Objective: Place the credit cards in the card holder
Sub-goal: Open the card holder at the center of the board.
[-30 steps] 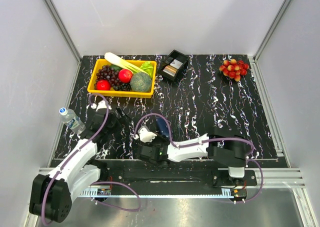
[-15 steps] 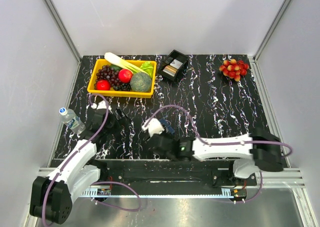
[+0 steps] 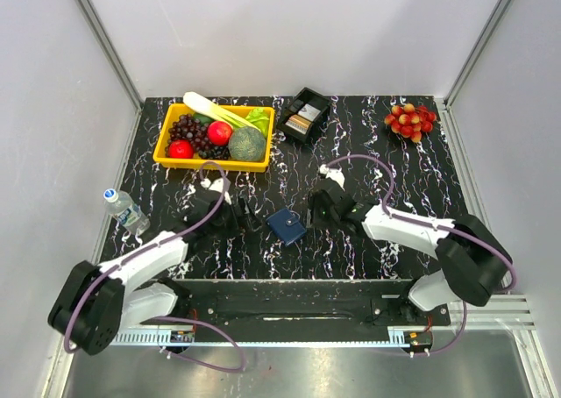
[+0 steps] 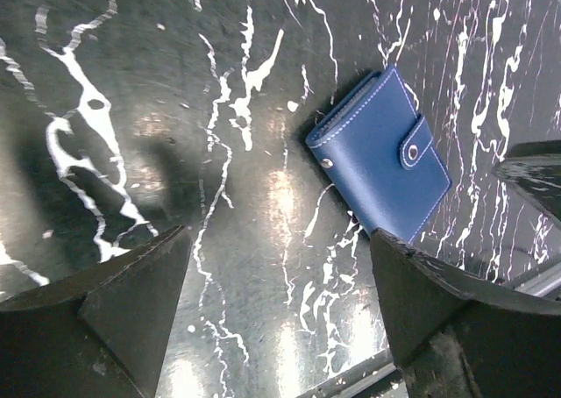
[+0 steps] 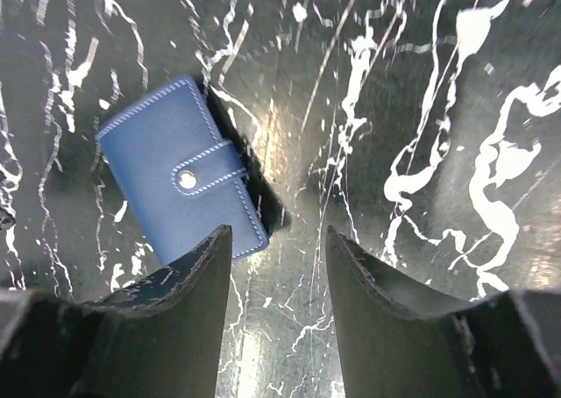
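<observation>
The card holder [image 3: 287,226], dark blue and snapped shut, lies flat on the black marbled table between my two grippers. My left gripper [image 3: 235,216] is open and empty just to its left; in the left wrist view the card holder [image 4: 381,157] sits up and to the right of the left gripper [image 4: 280,236]. My right gripper [image 3: 326,207] is open and empty just to its right. In the right wrist view the card holder [image 5: 180,179] lies by the left finger of the right gripper [image 5: 278,231]. The credit cards [image 3: 302,117], tan and pale, lie in a black tray [image 3: 314,97] at the back.
A yellow basket [image 3: 169,124] of fruit and vegetables stands at the back left. A cluster of red fruit [image 3: 409,120] lies at the back right. A water bottle [image 3: 125,209] lies at the table's left edge. The front edge runs just below the card holder.
My right gripper opened, let the card holder down onto the table, and swung to its right. The left gripper moved right, toward the holder.
</observation>
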{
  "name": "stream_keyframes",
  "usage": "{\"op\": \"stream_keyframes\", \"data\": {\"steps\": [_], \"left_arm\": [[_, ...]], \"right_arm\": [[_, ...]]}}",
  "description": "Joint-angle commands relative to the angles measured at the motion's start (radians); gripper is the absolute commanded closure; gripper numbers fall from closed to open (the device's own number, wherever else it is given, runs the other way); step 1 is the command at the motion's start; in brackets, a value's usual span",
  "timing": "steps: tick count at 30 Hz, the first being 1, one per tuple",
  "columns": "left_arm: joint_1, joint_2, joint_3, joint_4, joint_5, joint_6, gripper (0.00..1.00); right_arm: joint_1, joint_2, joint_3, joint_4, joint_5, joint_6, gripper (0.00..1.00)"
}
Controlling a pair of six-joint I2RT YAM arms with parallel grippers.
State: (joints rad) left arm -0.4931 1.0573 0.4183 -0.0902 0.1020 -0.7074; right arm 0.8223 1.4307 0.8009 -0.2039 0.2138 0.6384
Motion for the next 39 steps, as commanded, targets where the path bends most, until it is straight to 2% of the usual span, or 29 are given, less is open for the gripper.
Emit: {"op": "stream_keyframes", "data": {"steps": [1, 7, 10, 12, 15, 19, 24, 27, 34, 39], "left_arm": [[-0.047, 0.111, 0.060, 0.162, 0.065, -0.043, 0.17], [-0.078, 0.256, 0.099, 0.260, 0.128, -0.064, 0.24], [-0.081, 0.308, 0.115, 0.277, 0.127, -0.069, 0.32], [-0.081, 0.332, 0.128, 0.294, 0.130, -0.069, 0.39], [-0.081, 0.363, 0.151, 0.297, 0.119, -0.066, 0.41], [-0.079, 0.398, 0.194, 0.274, 0.091, -0.044, 0.43], [-0.078, 0.460, 0.255, 0.241, 0.085, 0.008, 0.44], [-0.070, 0.452, 0.280, 0.182, 0.036, 0.046, 0.45], [-0.025, 0.379, 0.281, 0.017, -0.044, 0.195, 0.44], [-0.027, 0.333, 0.244, 0.014, 0.024, 0.221, 0.44]], "right_arm": [[-0.029, 0.068, -0.035, 0.089, -0.201, 0.081, 0.48], [-0.035, 0.131, -0.081, 0.256, -0.290, 0.115, 0.48], [-0.035, 0.169, -0.085, 0.305, -0.353, 0.116, 0.52], [-0.035, 0.180, -0.113, 0.401, -0.418, 0.133, 0.56], [-0.034, 0.204, -0.146, 0.472, -0.467, 0.159, 0.61], [-0.008, 0.209, -0.140, 0.462, -0.459, 0.149, 0.65], [0.075, 0.212, -0.085, 0.434, -0.433, 0.113, 0.62], [0.078, 0.188, -0.080, 0.423, -0.424, 0.086, 0.61], [0.077, -0.015, -0.071, 0.178, -0.180, -0.112, 0.54], [0.066, -0.021, -0.023, 0.143, -0.188, -0.282, 0.53]]}}
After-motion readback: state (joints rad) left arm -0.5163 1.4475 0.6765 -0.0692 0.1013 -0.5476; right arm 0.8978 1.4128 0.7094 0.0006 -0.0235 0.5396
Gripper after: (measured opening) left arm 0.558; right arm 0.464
